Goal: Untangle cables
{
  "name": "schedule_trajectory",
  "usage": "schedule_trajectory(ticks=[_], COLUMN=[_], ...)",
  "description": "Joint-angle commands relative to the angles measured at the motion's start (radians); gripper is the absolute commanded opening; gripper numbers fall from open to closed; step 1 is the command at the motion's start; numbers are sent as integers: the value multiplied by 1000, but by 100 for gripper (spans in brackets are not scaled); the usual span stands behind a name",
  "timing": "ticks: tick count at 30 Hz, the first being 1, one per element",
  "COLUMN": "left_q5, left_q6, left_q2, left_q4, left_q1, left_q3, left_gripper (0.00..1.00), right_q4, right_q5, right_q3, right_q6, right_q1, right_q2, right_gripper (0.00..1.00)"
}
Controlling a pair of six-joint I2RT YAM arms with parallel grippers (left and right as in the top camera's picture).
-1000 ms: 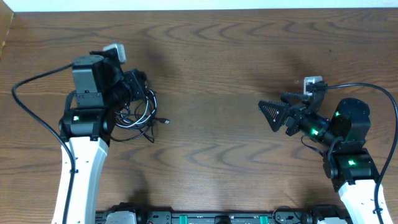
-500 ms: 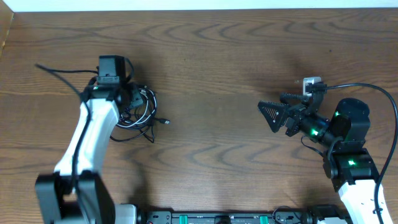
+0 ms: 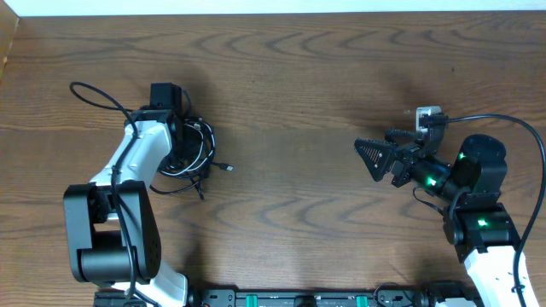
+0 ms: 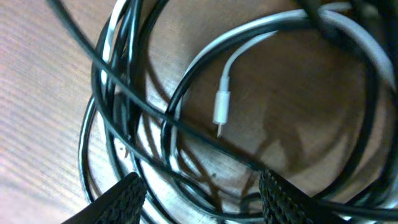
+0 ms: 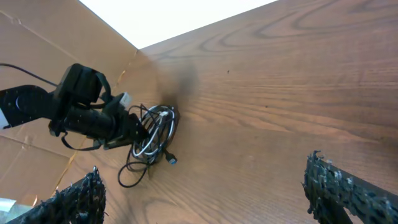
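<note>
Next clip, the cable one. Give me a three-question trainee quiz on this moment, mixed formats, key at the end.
1. True or false: the right tool stands open, away from the tangled bundle of thin black and white cables.
2. The small loose plug end lying inside the loops is: A white, B red, C blue.
3. Fill in: the jaws of the left tool stand ___ over the bundle.
Key: 1 true; 2 A; 3 open.

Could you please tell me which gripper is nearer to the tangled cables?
Left. The left gripper is directly over the cables, open above their loops; the right gripper is far across the table, touching nothing.
</note>
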Motion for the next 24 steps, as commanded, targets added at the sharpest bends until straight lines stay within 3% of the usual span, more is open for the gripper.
schedule_trajectory(ticks=[1, 9, 13, 24], left_q5=[-18, -29, -100, -109], left_q6=[-17, -45, -128, -134], left_q2=[13, 13, 13, 19], left_q4=[-37, -58, -101, -127], left_q1=[6, 6, 6, 6], left_q3=[12, 12, 12, 5], left_gripper=[59, 59, 59, 59], right_q4=[-1, 0, 0, 0], right_q5=[12, 16, 16, 18], right_q3=[16, 16, 16, 16], right_q6=[-7, -6, -7, -7], right_q1=[-8, -8, -8, -8], right_q2=[23, 54, 55, 55], right_gripper=[99, 99, 99, 99])
